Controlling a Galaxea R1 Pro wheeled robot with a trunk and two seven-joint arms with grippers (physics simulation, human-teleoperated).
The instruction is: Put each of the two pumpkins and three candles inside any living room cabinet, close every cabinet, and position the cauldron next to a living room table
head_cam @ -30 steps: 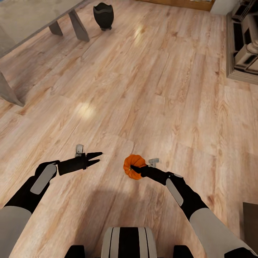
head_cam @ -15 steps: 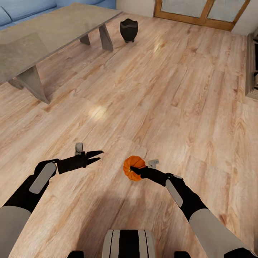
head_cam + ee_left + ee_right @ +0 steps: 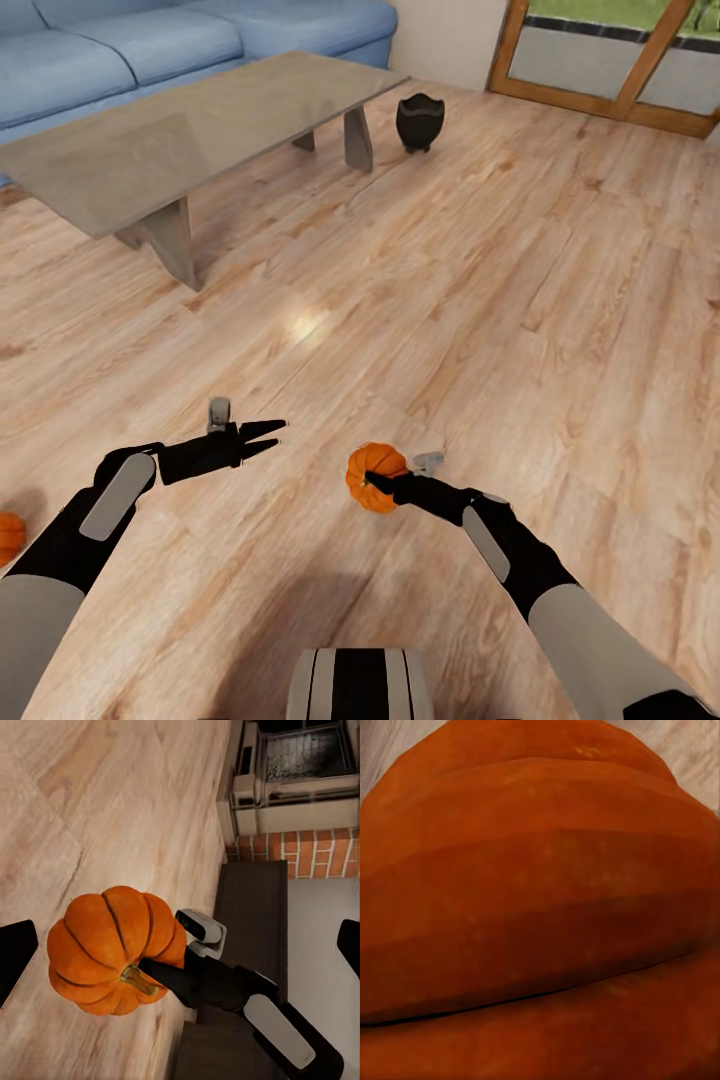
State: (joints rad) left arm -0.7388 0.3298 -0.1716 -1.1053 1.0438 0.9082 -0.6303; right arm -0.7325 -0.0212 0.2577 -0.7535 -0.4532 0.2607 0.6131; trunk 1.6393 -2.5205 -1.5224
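My right gripper is shut on an orange ribbed pumpkin, held above the wooden floor in front of me. The same pumpkin appears in the left wrist view and looms large as an orange surface in the right wrist view. My left gripper hangs open and empty to the pumpkin's left. A second pumpkin lies on the floor at the far left edge. The black cauldron stands on the floor by the far end of the low table. The dark-brown cabinet lies beyond the held pumpkin. The candles are out of view.
A blue sofa runs behind the table. Wood-framed glass doors close the far right. A fireplace with a brick surround stands past the cabinet. Open wooden floor stretches between me and the cauldron.
The whole head view has shifted, so the camera moved: table and cauldron slid down and right, the sofa and a floor pumpkin came into view. Both arms hold their pose.
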